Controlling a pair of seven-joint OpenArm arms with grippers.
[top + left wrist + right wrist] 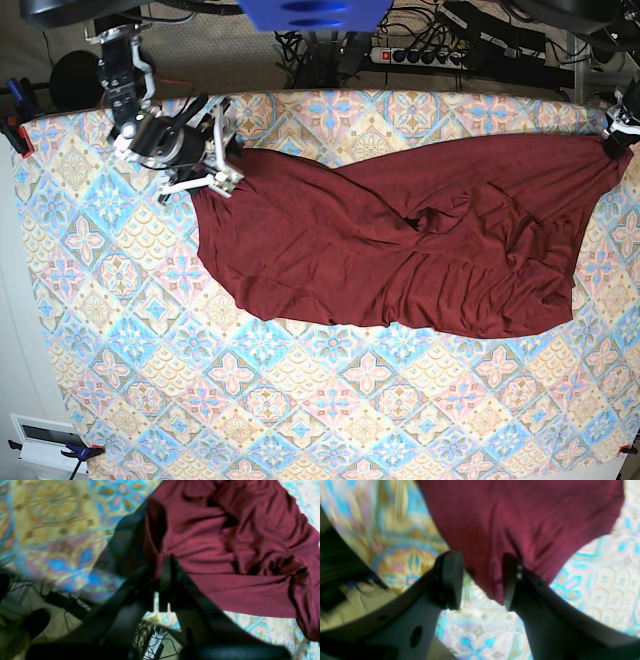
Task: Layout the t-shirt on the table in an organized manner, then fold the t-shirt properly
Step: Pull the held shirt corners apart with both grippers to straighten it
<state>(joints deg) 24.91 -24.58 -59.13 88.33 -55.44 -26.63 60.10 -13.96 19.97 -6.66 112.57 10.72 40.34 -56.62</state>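
Observation:
The dark maroon t-shirt (400, 240) lies spread and wrinkled across the far half of the patterned table (300, 400). At the shirt's far right corner, near the table's right edge, my left gripper (618, 128) is shut on it. In the left wrist view the left gripper (165, 565) pinches a fold of the t-shirt (225, 542) well above the table (62, 530). My right gripper (218, 160) is at the shirt's far left corner. The right wrist view shows the right gripper (482, 580) open, with a corner of the t-shirt (520, 517) hanging between its pads over the table (595, 580).
Behind the table's far edge run a power strip (420, 55) and cables. A red clamp (15, 130) grips the table's far left corner. A white box (40, 440) sits off the near left corner. Floor cables (155, 645) show beneath the left gripper.

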